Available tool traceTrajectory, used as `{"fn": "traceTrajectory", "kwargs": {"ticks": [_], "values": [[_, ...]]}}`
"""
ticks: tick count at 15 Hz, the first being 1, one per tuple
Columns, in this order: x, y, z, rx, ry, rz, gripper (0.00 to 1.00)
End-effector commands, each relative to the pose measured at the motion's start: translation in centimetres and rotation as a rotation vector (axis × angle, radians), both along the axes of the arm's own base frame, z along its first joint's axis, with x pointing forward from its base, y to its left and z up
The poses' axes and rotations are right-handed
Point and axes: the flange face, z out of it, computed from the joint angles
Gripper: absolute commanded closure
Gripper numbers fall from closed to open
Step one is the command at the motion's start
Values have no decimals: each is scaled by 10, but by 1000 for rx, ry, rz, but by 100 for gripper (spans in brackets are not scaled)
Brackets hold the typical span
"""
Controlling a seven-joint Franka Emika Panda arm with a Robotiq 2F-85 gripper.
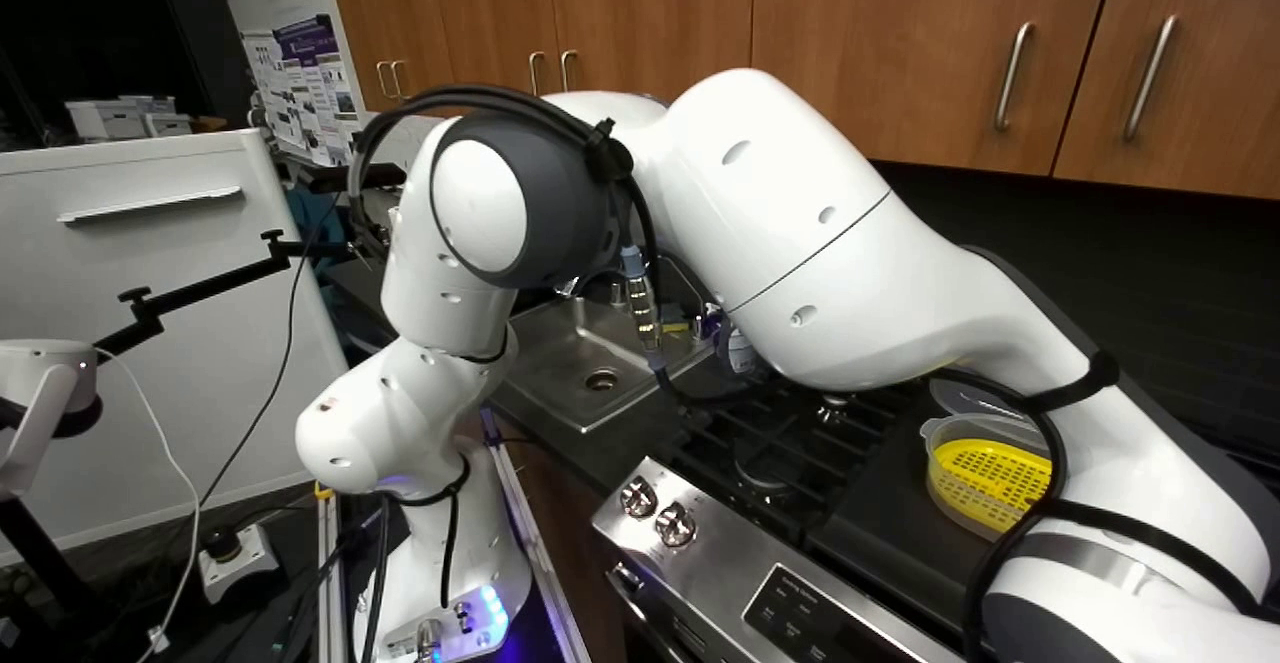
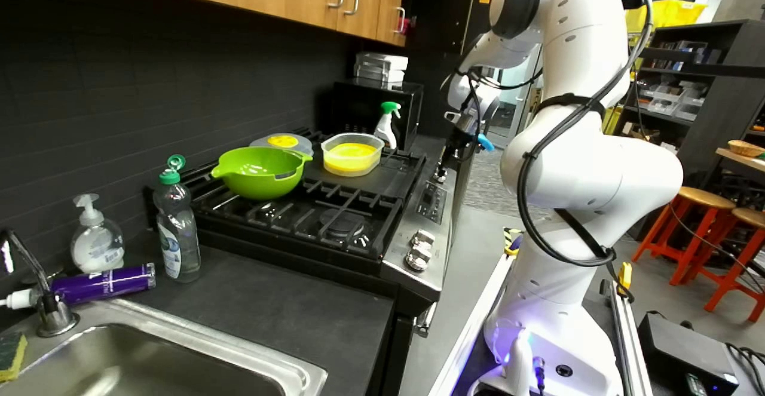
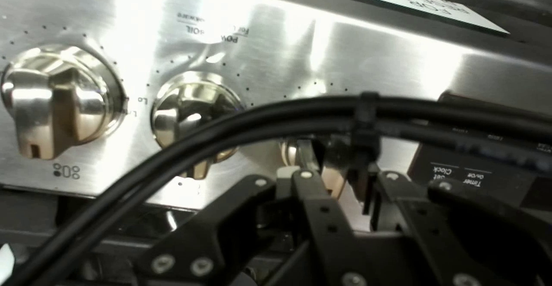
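Note:
In the wrist view, my gripper (image 3: pixel 336 169) is at the metal front panel of a stove. Its fingers are shut around a shiny stove knob (image 3: pixel 332 179), whose brass-toned grip shows between them. Black cables (image 3: pixel 267 124) cross in front and hide the upper part of this knob and much of the right finger. Two similar knobs, a larger knob (image 3: pixel 64 100) and a smaller knob (image 3: pixel 194 109), stand to the left, untouched. A dark control display (image 3: pixel 453 169) lies to the right. An exterior view has the gripper (image 2: pixel 442 166) pointing down at the far knob; elsewhere it is cut off.
On the stove are a green bowl (image 2: pixel 260 175), a clear container with a yellow insert (image 2: pixel 352 157) and a spray bottle (image 2: pixel 385 127). A sink (image 1: pixel 600 343) and soap bottle (image 2: pixel 177 235) are beside it. Wooden cabinets (image 1: pixel 650 23) hang above.

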Motion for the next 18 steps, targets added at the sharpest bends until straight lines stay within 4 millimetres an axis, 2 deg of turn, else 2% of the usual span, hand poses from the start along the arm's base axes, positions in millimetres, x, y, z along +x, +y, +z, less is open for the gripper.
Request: {"fn": "traceTrajectory", "kwargs": {"ticks": [1, 7, 11, 14, 18], "values": [[2, 5, 2, -22, 6, 1, 94], [19, 12, -21, -2, 25, 1, 94], [31, 18, -28, 5, 50, 18, 94], [33, 24, -38, 3, 77, 18, 94], [32, 21, -43, 19, 96, -5, 94]]}}
